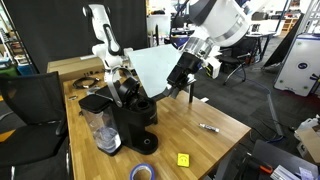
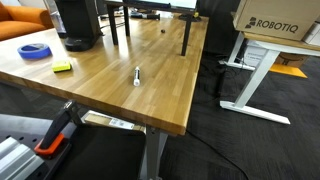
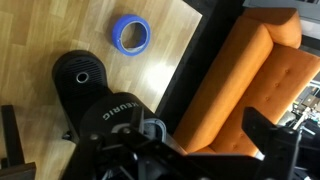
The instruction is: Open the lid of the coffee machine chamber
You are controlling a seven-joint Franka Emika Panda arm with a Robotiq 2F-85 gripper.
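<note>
The black coffee machine [image 1: 130, 118] stands on the wooden table, with its clear water tank [image 1: 100, 130] beside it. In the wrist view I look down on its rounded black brew head, which bears pale lettering, and on the round drip tray [image 3: 80, 75] below it. My gripper [image 3: 208, 135] is open, with the black brew head and the orange sofa showing between the fingers. One finger sits at the brew head's front edge and the other hangs off to the side of the machine. In an exterior view the gripper [image 1: 182, 72] hovers just beside the brew head. The lid is raised.
A blue tape roll [image 3: 130, 33] [image 2: 35, 50], a yellow block [image 2: 62, 67] and a marker [image 2: 137, 75] lie on the table [image 2: 150, 100]. An orange sofa [image 3: 250, 70] stands beside the table. A white board [image 1: 152, 65] stands behind the machine.
</note>
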